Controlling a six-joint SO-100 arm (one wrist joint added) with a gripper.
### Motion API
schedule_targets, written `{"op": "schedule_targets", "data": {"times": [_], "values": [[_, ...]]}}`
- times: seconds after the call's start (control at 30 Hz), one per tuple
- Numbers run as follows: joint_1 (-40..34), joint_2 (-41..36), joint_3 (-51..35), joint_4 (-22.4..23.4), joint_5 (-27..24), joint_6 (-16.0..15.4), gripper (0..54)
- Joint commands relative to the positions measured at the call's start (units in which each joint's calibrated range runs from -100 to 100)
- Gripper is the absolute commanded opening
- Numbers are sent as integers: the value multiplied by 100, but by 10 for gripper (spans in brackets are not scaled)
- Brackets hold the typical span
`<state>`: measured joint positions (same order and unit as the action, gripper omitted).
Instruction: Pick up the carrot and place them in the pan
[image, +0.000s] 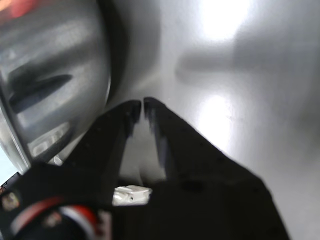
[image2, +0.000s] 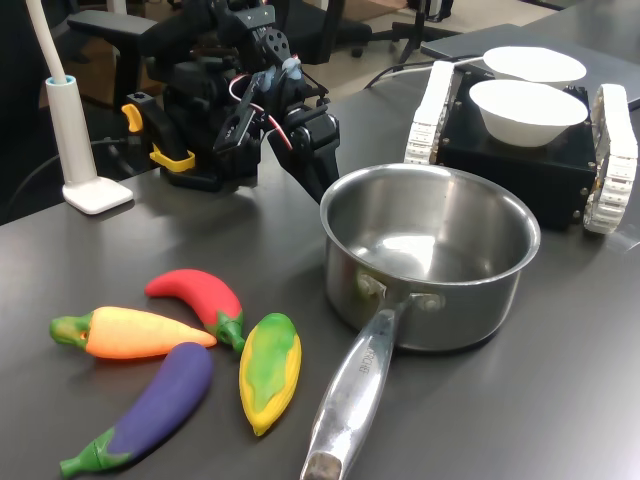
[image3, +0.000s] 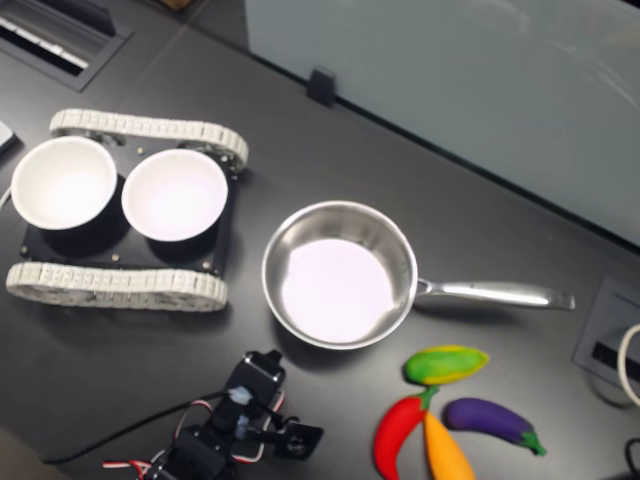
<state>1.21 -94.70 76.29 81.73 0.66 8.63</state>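
Note:
The orange carrot (image2: 135, 333) with its green stub lies on the dark table among other toy vegetables, near the first exterior view's left front; it also shows at the bottom edge of the second exterior view as the carrot (image3: 443, 450). The steel pan (image2: 440, 300) stands empty mid-table, its long handle toward the front; from above, the pan (image3: 272, 262) has its handle pointing to the second exterior view's right. My gripper (image: 142, 103) is shut with nothing between its fingertips, low over the table beside the pan's outer wall (image: 55, 85). The gripper (image2: 318, 178) is far from the carrot.
A red chilli (image2: 200, 297), a yellow-green corn cob (image2: 270, 370) and a purple eggplant (image2: 150, 405) lie around the carrot. Two white bowls (image2: 525, 110) sit on a black tracked base behind the pan. A white lamp base (image2: 95, 190) stands at the left.

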Motion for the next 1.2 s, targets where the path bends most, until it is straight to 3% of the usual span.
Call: {"op": "schedule_targets", "data": {"times": [0.0,1.17], "values": [[-52,-83,-91,-279,49,-40,2],[-282,-75,-382,-66,132,-23,1]]}}
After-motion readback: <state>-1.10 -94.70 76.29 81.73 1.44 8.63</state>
